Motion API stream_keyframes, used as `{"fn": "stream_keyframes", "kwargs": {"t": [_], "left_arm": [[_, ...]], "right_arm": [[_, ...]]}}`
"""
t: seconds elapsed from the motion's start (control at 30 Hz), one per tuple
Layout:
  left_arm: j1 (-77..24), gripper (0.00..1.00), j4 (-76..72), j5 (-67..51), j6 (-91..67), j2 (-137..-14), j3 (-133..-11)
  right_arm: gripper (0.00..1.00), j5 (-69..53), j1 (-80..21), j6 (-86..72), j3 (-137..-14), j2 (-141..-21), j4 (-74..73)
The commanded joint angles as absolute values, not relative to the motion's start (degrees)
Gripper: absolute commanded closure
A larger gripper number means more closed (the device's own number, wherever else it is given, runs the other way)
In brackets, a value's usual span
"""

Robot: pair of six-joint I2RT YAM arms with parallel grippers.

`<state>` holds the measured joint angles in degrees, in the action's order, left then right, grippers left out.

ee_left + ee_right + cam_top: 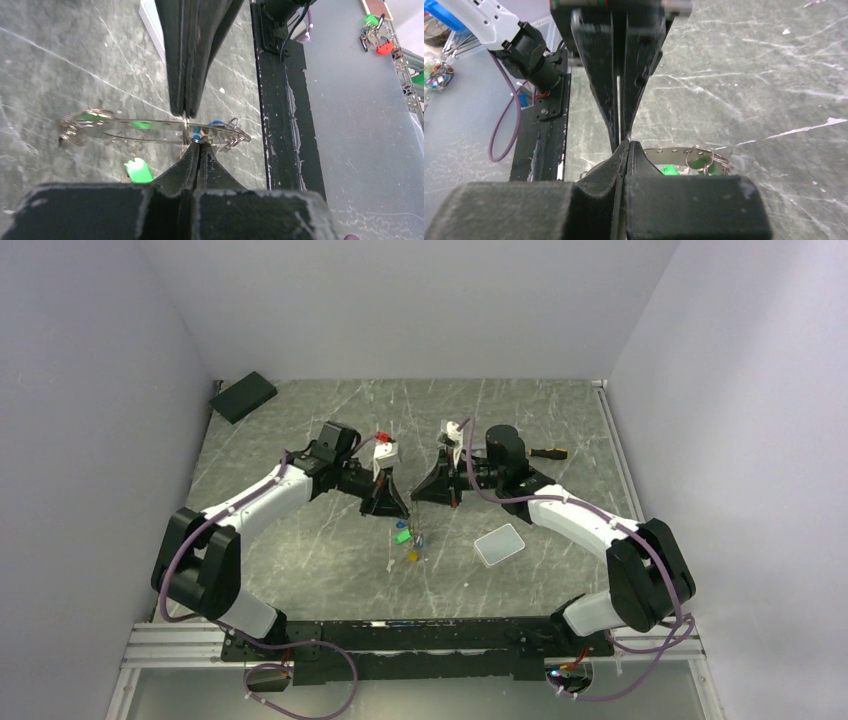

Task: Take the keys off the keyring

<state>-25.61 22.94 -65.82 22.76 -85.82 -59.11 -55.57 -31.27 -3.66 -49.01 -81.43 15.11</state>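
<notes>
Both arms meet over the middle of the table. The keyring [150,131] shows edge-on as a thin metal band hanging above the table from the gripper tips. My left gripper [200,142] is shut on its near edge beside a blue tag. My right gripper [185,116] comes in from the opposite side, also shut on the ring. In the right wrist view my right gripper [627,145] is closed, with the ring's band [674,151] curving away to its right. Keys [410,540] with green, blue and yellow tags dangle below the ring.
A small white tray [499,544] lies to the right of the keys. A black pad [243,396] sits at the far left corner. A screwdriver [545,453] lies behind the right arm. The black base rail [420,635] runs along the near edge.
</notes>
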Motion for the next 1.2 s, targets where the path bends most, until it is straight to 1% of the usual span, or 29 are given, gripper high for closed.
{"fn": "stream_keyframes", "kwargs": {"t": [0.0,0.13,0.27,0.4,0.47,0.63,0.83,0.9,1.03,1.17], "left_arm": [[-26.89,1.0,21.76,-62.99,21.28,-86.99,-57.93],[-26.89,1.0,22.54,-63.22,21.03,-86.93,-58.33],[-26.32,1.0,26.31,-62.41,22.91,-86.6,-58.85],[-23.16,1.0,29.4,-62.18,23.1,-85.97,-60.59],[-21.4,1.0,31.45,-60.08,22.56,-86.02,-62.5],[-16.75,1.0,38.17,-49.12,23.25,-87.81,-68.04],[-11.19,1.0,40.08,-35.13,21.69,-91.73,-69.69],[-9.41,1.0,39.07,-29.12,20.39,-93.03,-69.88],[-8.27,1.0,34.68,-12.62,15.26,-94.47,-69.05],[-8.26,1.0,32.85,-6.67,12.97,-96.45,-69.0]], "right_arm": [[1.0,-56.19,-30.49,-5.45,-49.43,-80.6,23.67],[1.0,-55.73,-30.34,-4.99,-48.75,-80.51,23.59],[1.0,-55.82,-29.65,-4.17,-48.48,-80.14,22.71],[1.0,-55.9,-29.12,-3.2,-48.25,-79.72,21.46],[1.0,-56.02,-28.76,-3.04,-48.21,-79.54,21.15],[1.0,-56.29,-28.08,-2.77,-48.22,-79.3,20.74],[1.0,-56.34,-27.97,-1.79,-48.17,-79.53,19.9],[1.0,-56.34,-28.01,-1.68,-48.01,-79.61,19.83],[1.0,-56.42,-28.0,-1.24,-48.08,-79.77,19.37],[1.0,-56.67,-28.09,-1.01,-48.09,-80.24,19.01]]}}
